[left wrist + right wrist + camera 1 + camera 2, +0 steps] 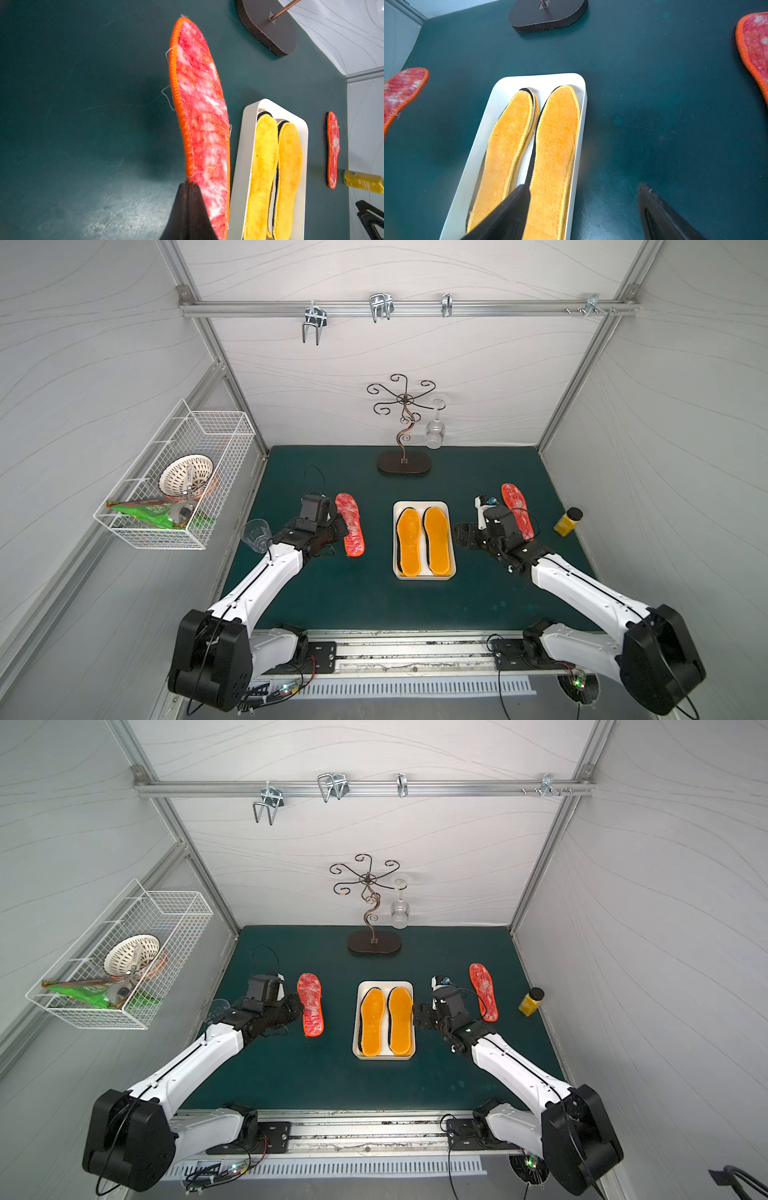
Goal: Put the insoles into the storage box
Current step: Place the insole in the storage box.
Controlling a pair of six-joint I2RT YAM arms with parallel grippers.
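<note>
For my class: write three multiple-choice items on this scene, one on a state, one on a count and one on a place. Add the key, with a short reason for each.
1. The left gripper is:
A. open
B. shut on a red insole
C. shut on nothing

2. How many orange-yellow insoles show on top in the box?
A. one
B. four
C. two

3. The other red insole lies:
A. on the mat near the yellow bottle
B. in the box
C. under the left gripper

Key:
1 B: the left wrist view shows the fingers pinched on the insole's edge.
2 C: both top views show two lying side by side.
3 A: it lies flat on the mat, with the bottle close by but apart from it.
</note>
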